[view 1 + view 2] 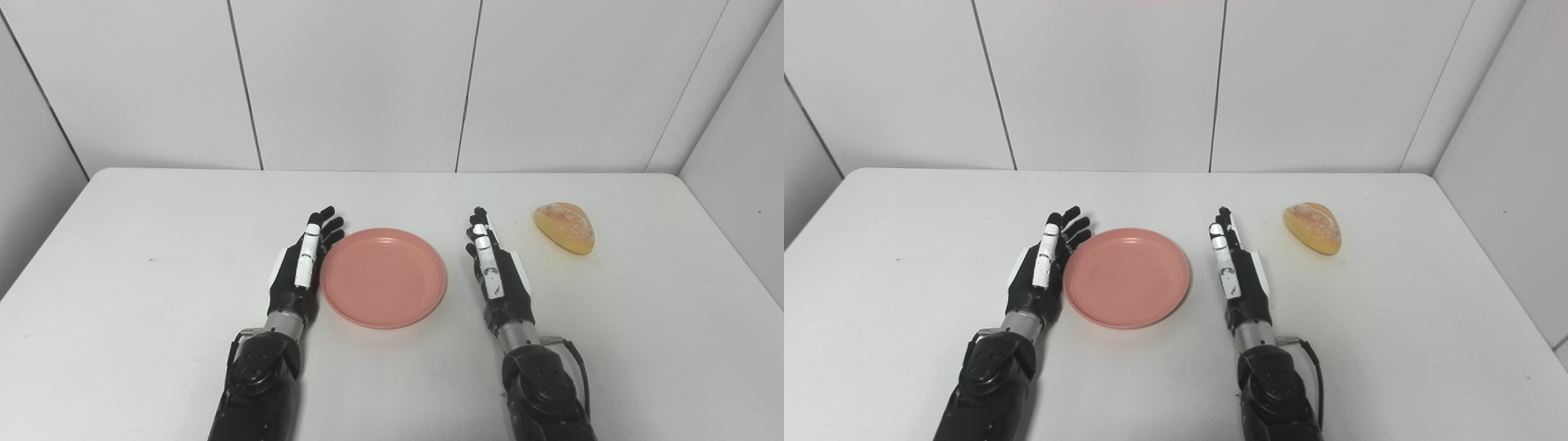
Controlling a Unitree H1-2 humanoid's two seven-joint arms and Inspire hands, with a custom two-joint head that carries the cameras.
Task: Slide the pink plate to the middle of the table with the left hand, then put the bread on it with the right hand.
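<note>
Pink plate (383, 277) near mid-table (153, 294), flanked by both hands; bread (565, 227) apart at far right.

Left hand (302, 266) edge-on, fingers extended and slightly fanned, empty, just beside or touching the plate's left rim. Right hand (497, 274) edge-on, fingers straight and held together, empty, near the plate's right rim, between plate and bread, touching neither.
</note>
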